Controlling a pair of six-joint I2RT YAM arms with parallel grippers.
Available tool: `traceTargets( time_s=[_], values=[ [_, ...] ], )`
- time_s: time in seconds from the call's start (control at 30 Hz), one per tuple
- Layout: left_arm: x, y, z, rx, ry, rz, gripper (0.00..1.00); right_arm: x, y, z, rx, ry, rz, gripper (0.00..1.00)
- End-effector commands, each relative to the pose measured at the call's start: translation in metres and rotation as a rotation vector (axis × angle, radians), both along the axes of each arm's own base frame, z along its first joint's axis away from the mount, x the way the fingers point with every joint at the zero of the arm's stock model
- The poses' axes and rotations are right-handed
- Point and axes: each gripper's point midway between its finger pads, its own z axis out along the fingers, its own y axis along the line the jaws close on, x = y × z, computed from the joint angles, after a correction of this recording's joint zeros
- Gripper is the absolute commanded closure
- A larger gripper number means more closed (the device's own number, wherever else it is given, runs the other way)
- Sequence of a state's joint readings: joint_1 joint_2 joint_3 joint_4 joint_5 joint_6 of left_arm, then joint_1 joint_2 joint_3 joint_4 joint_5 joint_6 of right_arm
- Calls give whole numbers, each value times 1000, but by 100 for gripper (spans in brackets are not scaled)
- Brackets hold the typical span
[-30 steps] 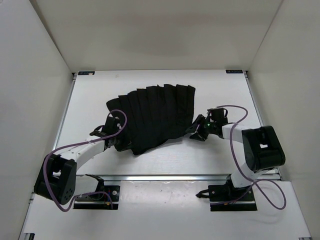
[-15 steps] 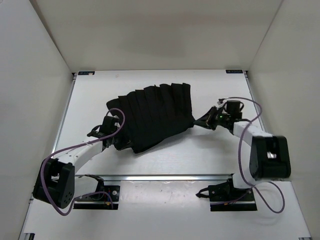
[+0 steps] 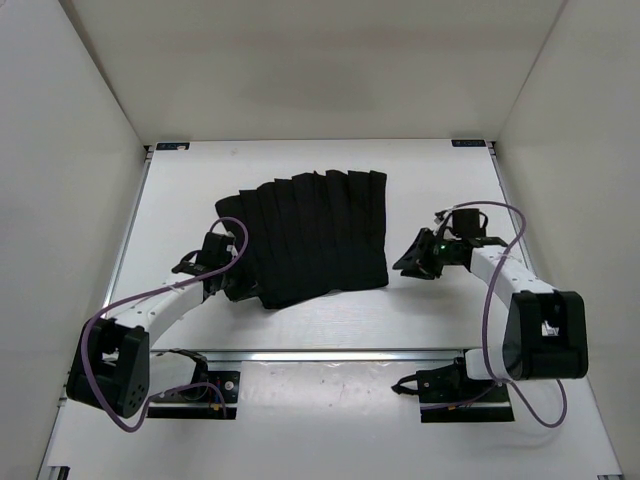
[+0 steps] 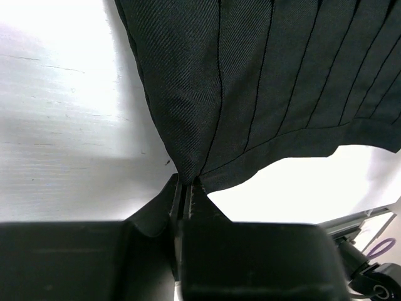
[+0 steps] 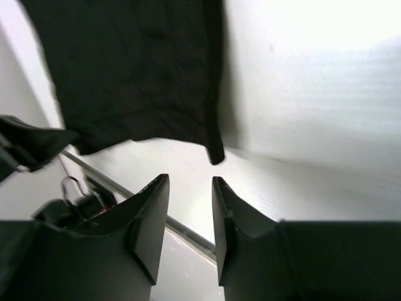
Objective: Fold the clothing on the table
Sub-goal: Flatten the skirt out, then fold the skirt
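The black pleated clothing [image 3: 310, 240] lies spread like a fan in the middle of the white bench [image 3: 430, 170]. At its near-left corner the left jaws are clamped tight on the hem. Just off its near-right corner the right jaws stand parted, holding nothing.

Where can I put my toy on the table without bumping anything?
Bare table behind the skirt, up to the back wall, and a strip between skirt and front rail. Crowded beside the skirt: left gripper pinches its corner, right gripper hovers open.
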State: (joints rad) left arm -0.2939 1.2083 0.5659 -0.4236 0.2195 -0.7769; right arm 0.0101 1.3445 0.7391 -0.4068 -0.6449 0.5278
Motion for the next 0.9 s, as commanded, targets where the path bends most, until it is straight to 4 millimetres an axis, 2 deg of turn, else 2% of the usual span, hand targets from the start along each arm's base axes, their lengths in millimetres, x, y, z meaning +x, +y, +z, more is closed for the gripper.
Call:
traceTargets(
  time_s=[0.0, 0.03, 0.07, 0.1, 0.2, 0.37, 0.57, 0.63, 0.67, 0.7, 0.73, 0.77, 0.8, 0.83, 0.87],
  values=[
    [-5, 5, -4, 9, 23, -17, 90, -7, 0, -19, -135, 41, 50, 67],
    [-5, 4, -3, 6, 18, -26, 81, -5, 2, -22, -149, 28, 52, 65],
    [-5, 2, -1, 1, 13, -35, 64, -6, 4, -30, -152, 36, 51, 61],
    [-6, 1, 1, -4, 8, -28, 56, -5, 7, -29, -143, 20, 60, 58],
    [-6, -2, 9, -11, -26, -25, 43, -3, 15, -42, -119, 31, 64, 54],
    [-12, -1, 12, -23, -14, -16, 40, 7, 27, -44, -156, -5, 103, 53],
    [-24, 0, 0, 38, 22, -27, 40, 9, 33, -48, -151, -22, 146, 55],
    [-26, 2, -6, 68, 33, -25, 41, 10, 33, -49, -158, -33, 151, 57],
    [-26, 4, -9, 71, 42, -5, 42, 12, 33, -50, -155, -34, 155, 63],
    [-26, 3, -13, 73, 44, -5, 47, 13, 35, -52, -151, -40, 167, 83],
    [-22, 0, -15, 66, 34, -7, 52, 15, 39, -49, -137, -49, 175, 95],
    [-17, -1, -17, 63, 38, -5, 56, 18, 35, -47, -138, -62, 170, 99],
    [-13, -5, -15, 45, 27, -12, 75, 23, 36, -42, -140, -86, 176, 100],
    [-5, -7, -15, 48, 26, -17, 100, 28, 33, -35, -141, -104, 176, 99],
    [9, -10, -5, 50, 5, -15, 100, 32, 28, -30, -142, -109, 161, 100]
  ],
)
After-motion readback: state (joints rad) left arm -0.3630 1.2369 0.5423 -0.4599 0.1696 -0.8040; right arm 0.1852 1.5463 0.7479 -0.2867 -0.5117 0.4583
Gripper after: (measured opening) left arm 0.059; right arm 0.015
